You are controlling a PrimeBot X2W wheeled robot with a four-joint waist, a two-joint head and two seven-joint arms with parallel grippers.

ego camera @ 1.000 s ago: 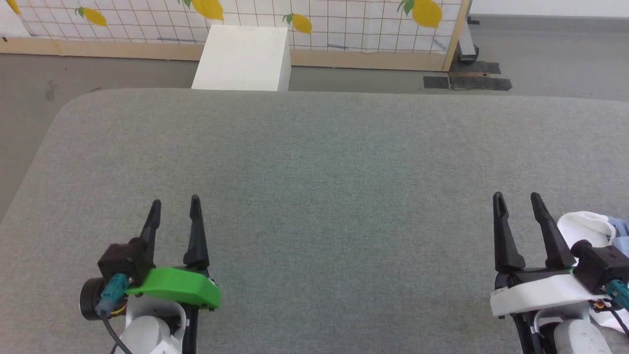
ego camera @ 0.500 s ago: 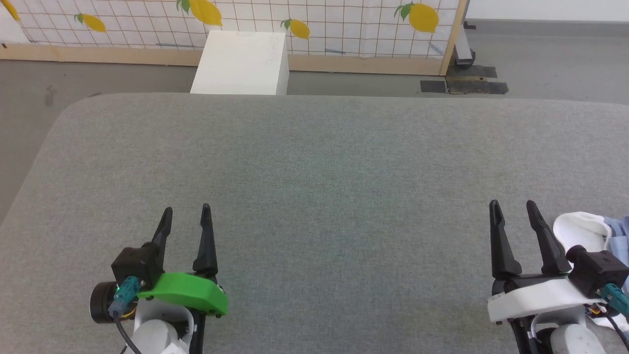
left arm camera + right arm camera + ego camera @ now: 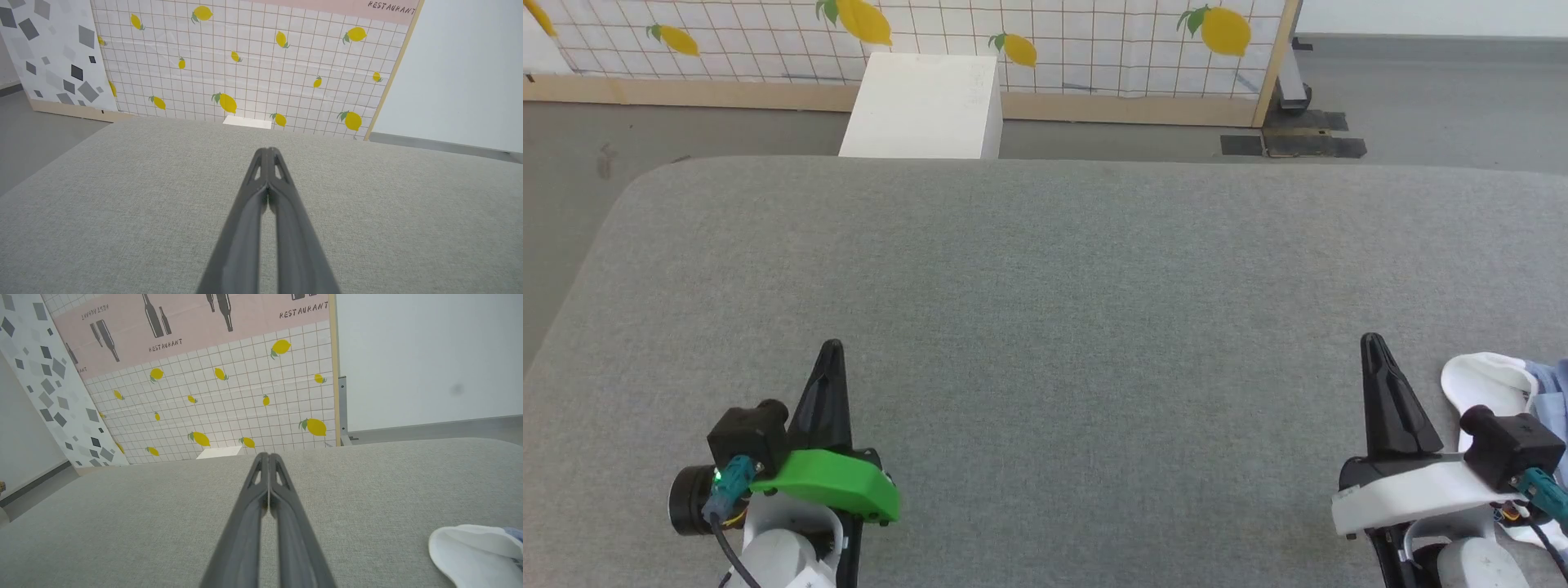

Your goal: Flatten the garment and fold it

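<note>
The left gripper (image 3: 831,351) and right gripper (image 3: 1372,345) have just snapped their fingers together, clenched on nothing above the grey table (image 3: 1045,269). The shirt (image 3: 1490,377) lies bunched beside the right gripper, untouched, so flattening hasn't begun.

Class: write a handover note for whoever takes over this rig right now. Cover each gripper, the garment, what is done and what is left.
Left gripper: shut, empty, over the grey padded surface.
Right gripper: shut, empty, just left of the garment.
Garment: bunched at the head view's right edge. Its white collar and a bit of blue show; the rest is out of frame.
Done: nothing visible.
Left: grasp it, spread it flat, fold it.
</note>
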